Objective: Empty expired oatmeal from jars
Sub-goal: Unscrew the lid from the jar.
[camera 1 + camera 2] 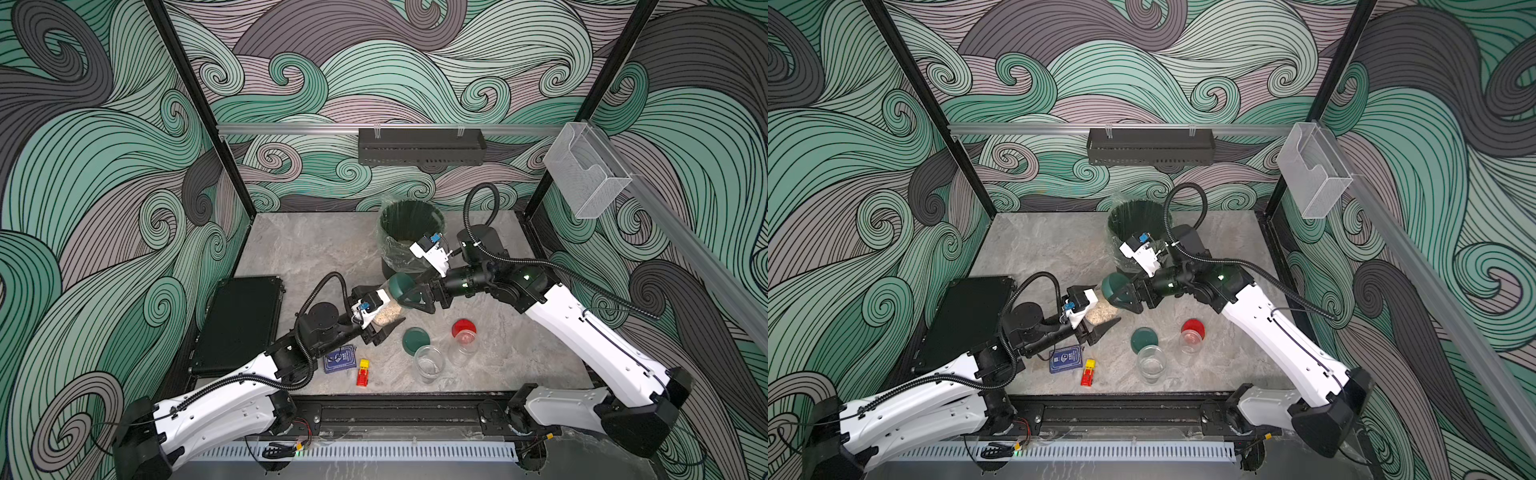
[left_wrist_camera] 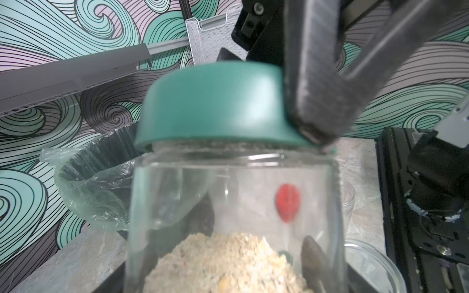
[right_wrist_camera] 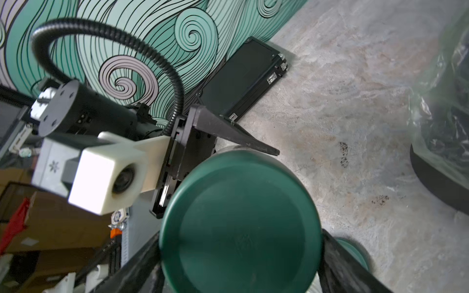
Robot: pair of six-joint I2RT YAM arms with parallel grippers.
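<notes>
Jar point(image 2: 236, 197) of oatmeal point(image 2: 228, 263) held tilted over counter point(image 1: 311, 257), near side of bin point(image 1: 384, 245): left claw point(image 1: 382, 309) clenched on glass body as anchor, right claw point(image 1: 405, 291) grasping green lid point(image 3: 241, 225), likely for unscrewing.

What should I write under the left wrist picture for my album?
A black finger presses the green lid on the oatmeal jar, lined bin behind.
</notes>
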